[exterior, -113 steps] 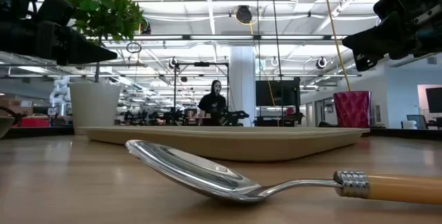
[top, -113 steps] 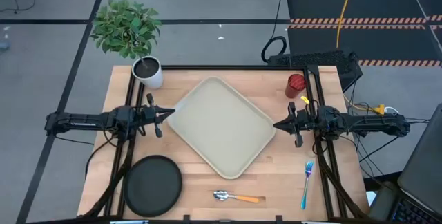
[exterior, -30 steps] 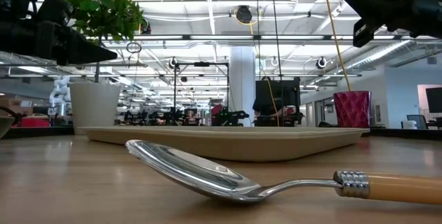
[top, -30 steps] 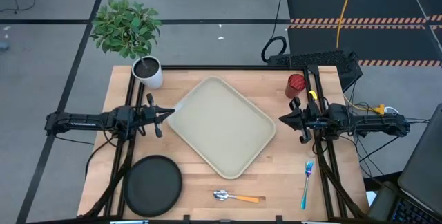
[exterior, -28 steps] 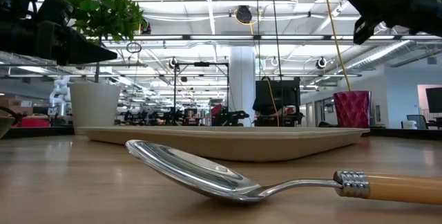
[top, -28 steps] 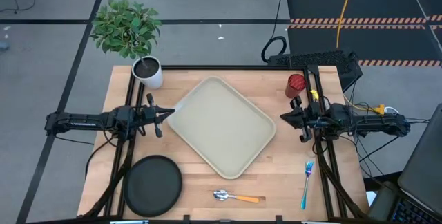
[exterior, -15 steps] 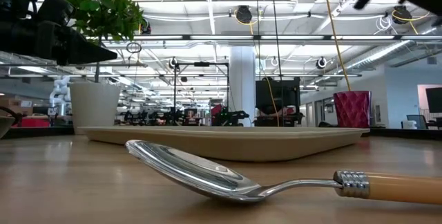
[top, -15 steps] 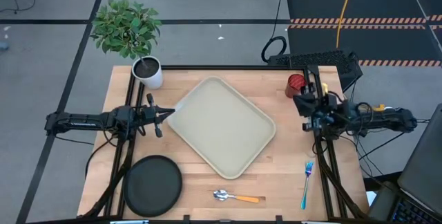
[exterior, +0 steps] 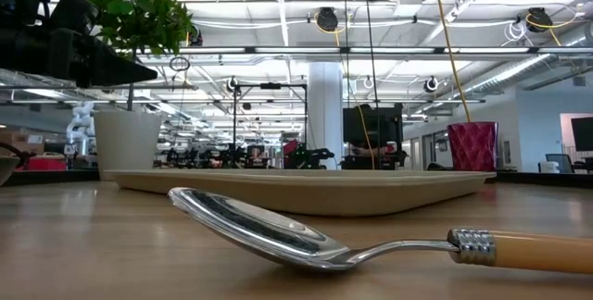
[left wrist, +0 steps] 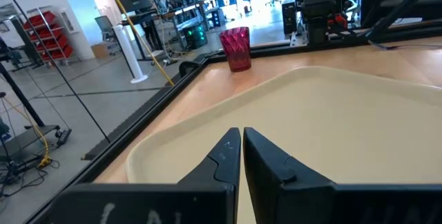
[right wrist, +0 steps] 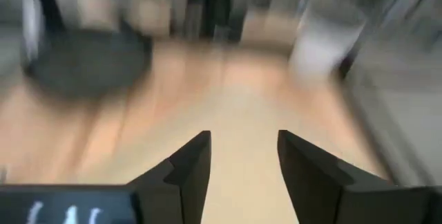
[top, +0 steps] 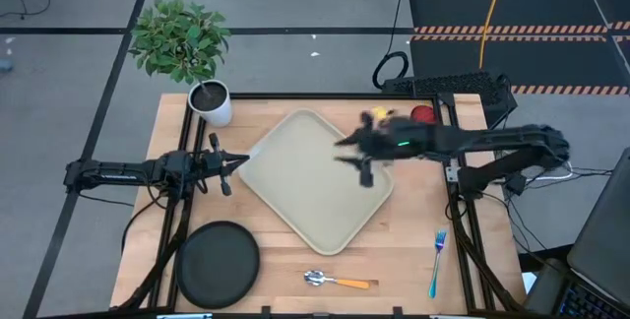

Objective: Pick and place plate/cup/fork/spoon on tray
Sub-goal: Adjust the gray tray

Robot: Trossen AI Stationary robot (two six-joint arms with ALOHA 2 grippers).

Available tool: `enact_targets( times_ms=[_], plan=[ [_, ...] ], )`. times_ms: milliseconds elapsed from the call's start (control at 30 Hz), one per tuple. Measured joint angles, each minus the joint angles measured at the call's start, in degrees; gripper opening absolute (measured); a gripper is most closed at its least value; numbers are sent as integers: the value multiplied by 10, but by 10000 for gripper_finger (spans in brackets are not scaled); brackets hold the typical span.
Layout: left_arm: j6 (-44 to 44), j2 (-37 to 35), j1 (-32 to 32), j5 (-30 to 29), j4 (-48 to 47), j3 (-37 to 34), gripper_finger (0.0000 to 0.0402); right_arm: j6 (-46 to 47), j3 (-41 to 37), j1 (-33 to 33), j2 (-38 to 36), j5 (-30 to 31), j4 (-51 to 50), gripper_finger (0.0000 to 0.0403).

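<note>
On the wooden table [top: 394, 250], the left gripper [top: 239, 162] hangs at the tray's nine o'clock edge, its fingers [left wrist: 224, 156] pressed nearly together on nothing. The potted plant [top: 187, 53] stands at the table's eleven o'clock corner. The plate [top: 218, 263] lies at seven o'clock, well apart from the tray [top: 295, 152], which sits at the middle, turned at an angle and bare. The spoon [top: 338, 281] lies at six o'clock, just beyond the tray's near corner, bowl toward the plate. The right gripper [top: 349, 152] is stretched over the tray's three o'clock half, fingers [right wrist: 190, 165] parted with a clear gap, empty. The cup [top: 423, 115] stands at one o'clock, off the tray. The fork [top: 435, 262] lies at five o'clock, tines pointing away from the table's near edge.
</note>
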Motion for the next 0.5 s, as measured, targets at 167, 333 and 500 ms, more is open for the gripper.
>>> enact_targets(
  times_ms=[167,333,500],
  plan=[
    [0,0,0,0,0,0,24,-5,11,18,79,2,-152,165],
    [0,0,0,0,0,0,24,-12,-25,49,114,40,-232,161],
    [0,0,0,0,0,0,24,-8,-60,92,114,62,-239,161]
  ],
)
